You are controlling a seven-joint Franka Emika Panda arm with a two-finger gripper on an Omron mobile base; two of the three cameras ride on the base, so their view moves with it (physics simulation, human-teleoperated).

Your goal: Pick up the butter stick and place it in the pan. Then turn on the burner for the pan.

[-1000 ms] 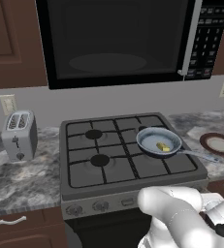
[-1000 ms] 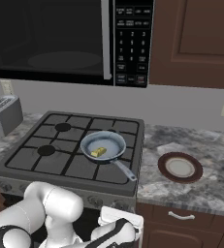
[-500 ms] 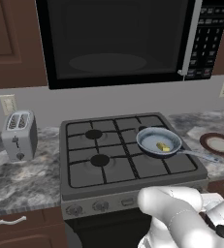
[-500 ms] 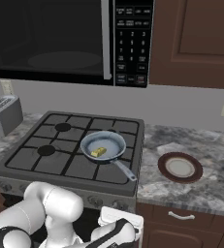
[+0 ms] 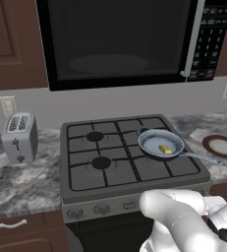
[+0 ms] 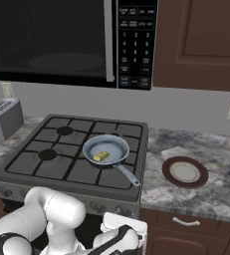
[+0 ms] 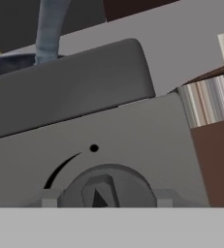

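Note:
The butter stick (image 5: 165, 148) (image 6: 101, 156) lies in the bowl of the grey-blue pan (image 5: 152, 142) (image 6: 117, 147), which sits on the stove's front right burner. In the hand view the pan's handle (image 7: 49, 29) juts over the stove's edge. Just below it, a round grey stove knob (image 7: 106, 189) on the front panel is very close. My gripper (image 7: 107, 198) is down at the stove front, its two tips pressed against the knob's left and right sides. My own arm hides the gripper's tips in both base views.
A toaster (image 5: 19, 138) (image 6: 2, 117) stands on the counter left of the stove. A brown-rimmed plate (image 5: 222, 146) (image 6: 184, 172) lies on the counter to the right. A microwave (image 5: 120, 39) hangs above. More knobs (image 5: 75, 213) line the stove front.

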